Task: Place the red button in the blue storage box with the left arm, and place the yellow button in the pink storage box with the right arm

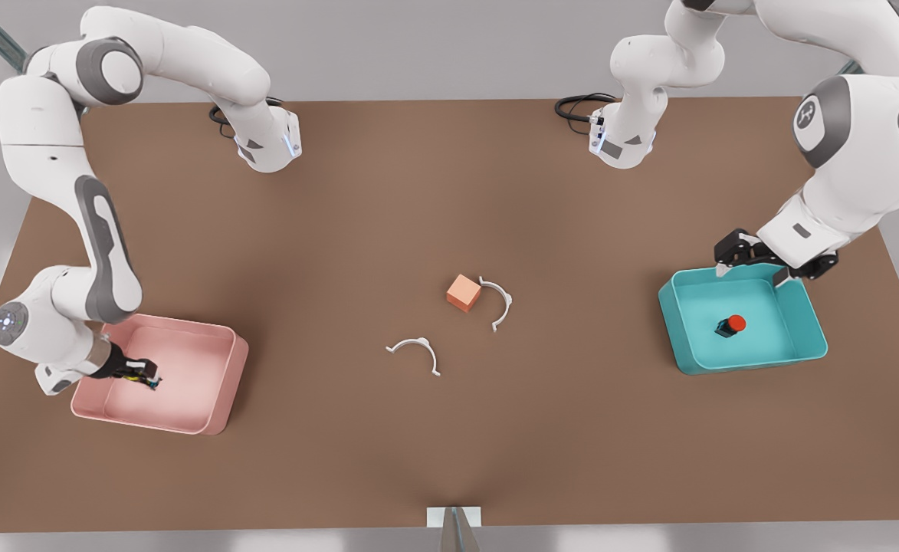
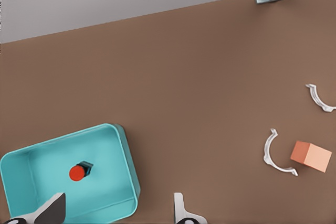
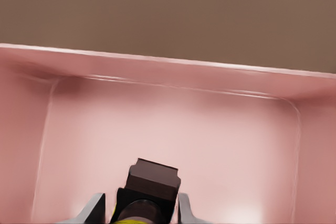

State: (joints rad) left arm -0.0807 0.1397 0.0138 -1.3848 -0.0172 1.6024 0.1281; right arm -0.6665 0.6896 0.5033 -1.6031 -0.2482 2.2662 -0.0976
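Front view, orange cube (image 1: 464,292) touching white clip (image 1: 497,301), second clip (image 1: 415,353) apart

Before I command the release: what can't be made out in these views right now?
- Whether the yellow button touches the pink storage box floor: right wrist view, right gripper fingers cover its underside.
- Its yellow cap: front view, too small at the right gripper.
- Left gripper body: left wrist view, cut off by the edge; fingers apart near the blue storage box.
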